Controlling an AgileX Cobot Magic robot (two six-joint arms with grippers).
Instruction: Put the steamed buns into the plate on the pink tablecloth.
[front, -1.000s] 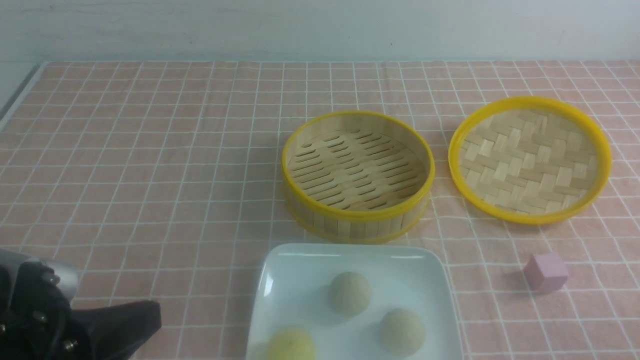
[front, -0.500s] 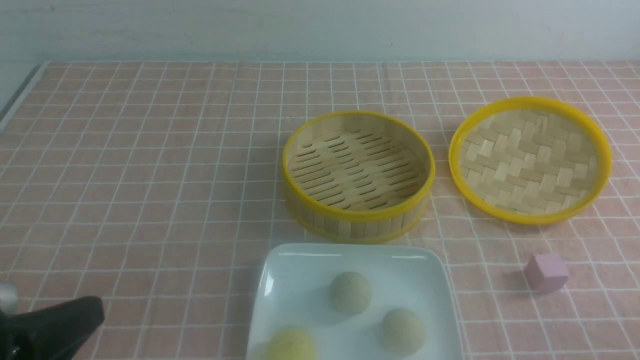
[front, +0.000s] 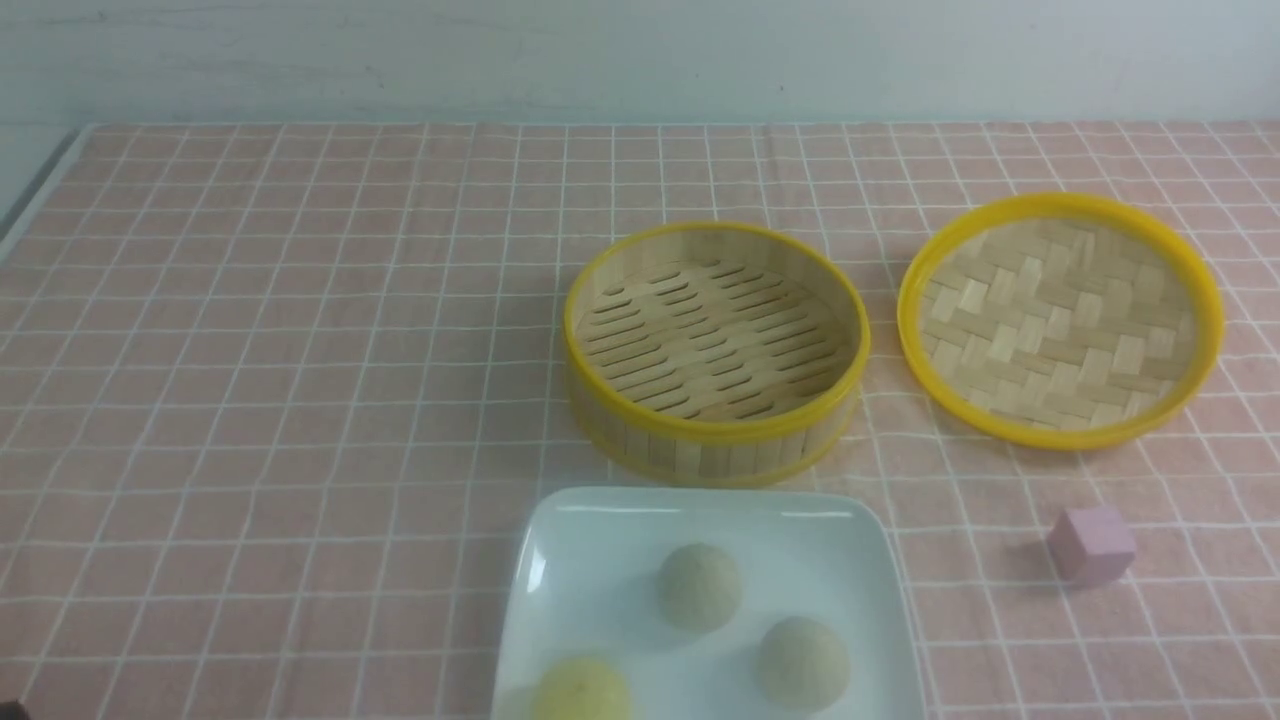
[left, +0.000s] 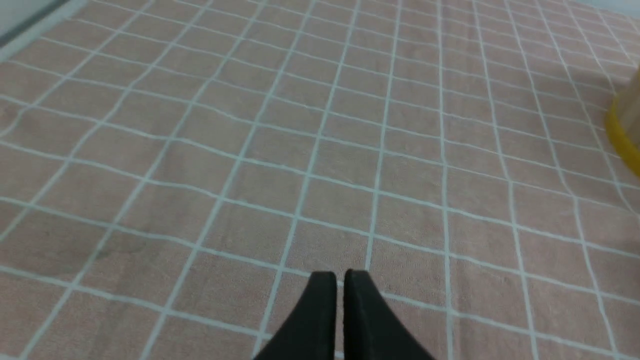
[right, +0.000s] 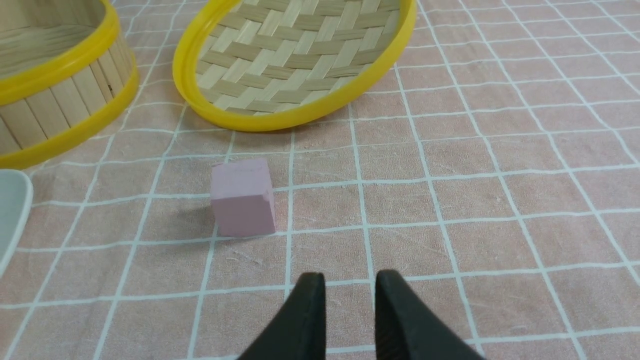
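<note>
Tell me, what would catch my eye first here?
Probably the two bright yellow-rimmed bamboo pieces on the pink tablecloth: an empty steamer basket mid-table and its woven lid to the right. In front of the basket, a white plate holds three buns, and a small pink cube sits right of it.

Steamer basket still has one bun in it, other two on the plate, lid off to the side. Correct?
Not quite. In the front view the steamer basket is empty, only its slatted floor showing. All three steamed buns lie on the plate: two beige-green and one yellow. The lid does lie off to the side, beside the basket.
</note>
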